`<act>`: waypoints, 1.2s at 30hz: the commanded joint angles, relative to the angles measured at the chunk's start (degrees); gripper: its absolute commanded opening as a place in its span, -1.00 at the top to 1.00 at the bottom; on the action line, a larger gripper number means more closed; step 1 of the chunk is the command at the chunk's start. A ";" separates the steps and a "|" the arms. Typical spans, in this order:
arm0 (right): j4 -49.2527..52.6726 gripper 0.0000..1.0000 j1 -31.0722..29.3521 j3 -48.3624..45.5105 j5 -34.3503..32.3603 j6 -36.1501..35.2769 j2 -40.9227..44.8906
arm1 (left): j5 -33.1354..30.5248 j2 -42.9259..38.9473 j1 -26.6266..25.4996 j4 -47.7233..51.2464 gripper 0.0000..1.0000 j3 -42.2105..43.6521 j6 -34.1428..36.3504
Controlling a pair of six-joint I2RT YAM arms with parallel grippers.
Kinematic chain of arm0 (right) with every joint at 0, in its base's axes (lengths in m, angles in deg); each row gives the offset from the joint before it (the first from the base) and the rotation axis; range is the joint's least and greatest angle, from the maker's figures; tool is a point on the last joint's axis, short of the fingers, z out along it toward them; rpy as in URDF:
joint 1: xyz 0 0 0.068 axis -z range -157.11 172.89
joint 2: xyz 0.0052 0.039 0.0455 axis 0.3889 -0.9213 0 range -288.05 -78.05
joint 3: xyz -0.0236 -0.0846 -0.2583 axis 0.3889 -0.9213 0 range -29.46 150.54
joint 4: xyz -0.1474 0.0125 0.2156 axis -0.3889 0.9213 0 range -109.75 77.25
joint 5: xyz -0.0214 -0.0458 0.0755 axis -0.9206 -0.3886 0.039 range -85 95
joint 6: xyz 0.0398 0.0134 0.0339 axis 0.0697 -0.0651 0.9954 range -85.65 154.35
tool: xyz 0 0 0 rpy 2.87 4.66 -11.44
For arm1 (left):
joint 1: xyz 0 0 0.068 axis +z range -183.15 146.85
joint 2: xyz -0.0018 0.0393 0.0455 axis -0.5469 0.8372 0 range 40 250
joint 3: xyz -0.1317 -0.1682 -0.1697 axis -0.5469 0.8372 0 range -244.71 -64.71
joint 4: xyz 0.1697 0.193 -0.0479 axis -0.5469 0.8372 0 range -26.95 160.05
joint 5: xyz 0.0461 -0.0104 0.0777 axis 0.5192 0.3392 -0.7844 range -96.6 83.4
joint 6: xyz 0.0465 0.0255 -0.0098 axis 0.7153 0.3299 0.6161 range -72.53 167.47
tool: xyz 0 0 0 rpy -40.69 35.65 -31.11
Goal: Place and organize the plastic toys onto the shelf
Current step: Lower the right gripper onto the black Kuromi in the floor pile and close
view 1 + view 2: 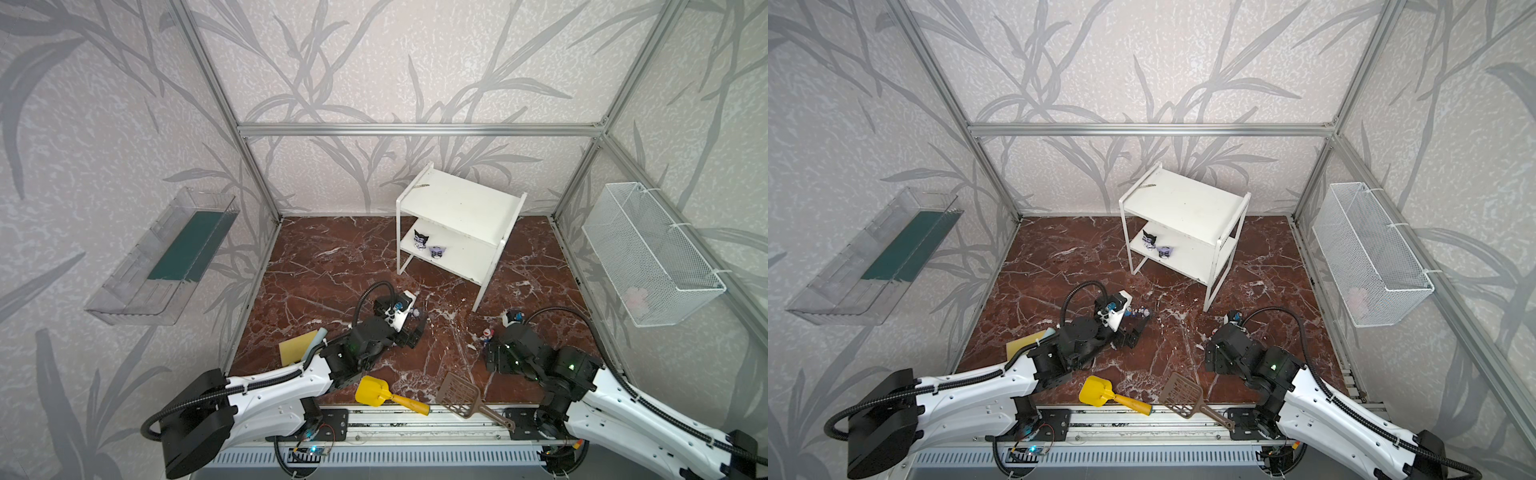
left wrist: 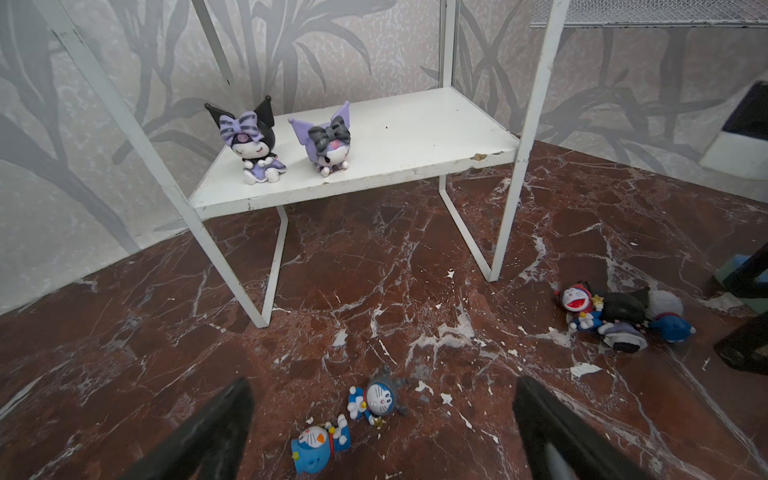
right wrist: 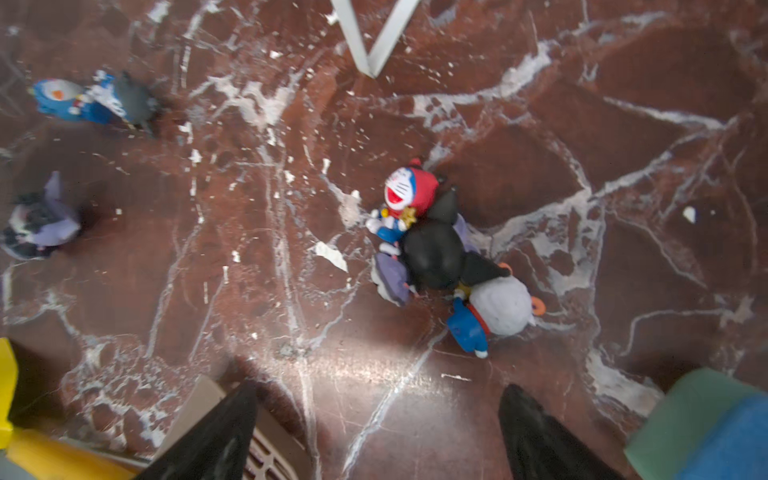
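The white shelf (image 1: 459, 208) (image 1: 1183, 203) stands at the back of the marble floor. Two black-and-purple toys (image 2: 251, 141) (image 2: 328, 139) sit on its lower tier (image 2: 415, 129). My left gripper (image 2: 384, 386) is open well above the floor, with a grey-headed blue toy (image 2: 380, 401) and a blue-headed toy (image 2: 318, 444) lying on the floor below it. A red-headed toy (image 3: 409, 191), a black toy (image 3: 432, 249) and a white-headed toy (image 3: 500, 305) lie piled together. My right gripper (image 3: 382, 392) hangs open just short of that pile, holding nothing. Another purple toy (image 3: 41, 220) lies apart.
A yellow scoop (image 1: 374, 390) and a brown slotted scoop (image 1: 459, 392) lie at the front edge. A yellow sponge (image 1: 295, 347) sits under the left arm, a blue-green sponge (image 3: 706, 424) beside my right gripper. A mesh basket (image 1: 648, 249) and clear tray (image 1: 166, 253) hang on the side walls.
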 commanded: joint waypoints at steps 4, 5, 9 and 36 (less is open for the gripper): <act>-2.57 -0.62 7.78 -4.72 3.13 3.07 1.70 | 1.60 -3.55 -0.16 2.75 -0.99 2.31 -1.33; -3.85 -0.56 9.16 -5.26 4.13 2.06 2.07 | 1.74 -3.98 -0.17 2.79 -0.99 2.61 -1.15; -7.25 -0.40 13.06 -5.28 6.60 -2.32 2.42 | 1.94 -4.87 -0.17 2.94 -0.99 3.25 -1.05; -22.02 -0.06 21.96 -3.11 12.42 -8.21 -19.02 | -0.26 -10.41 -0.17 7.36 -0.99 4.68 -1.04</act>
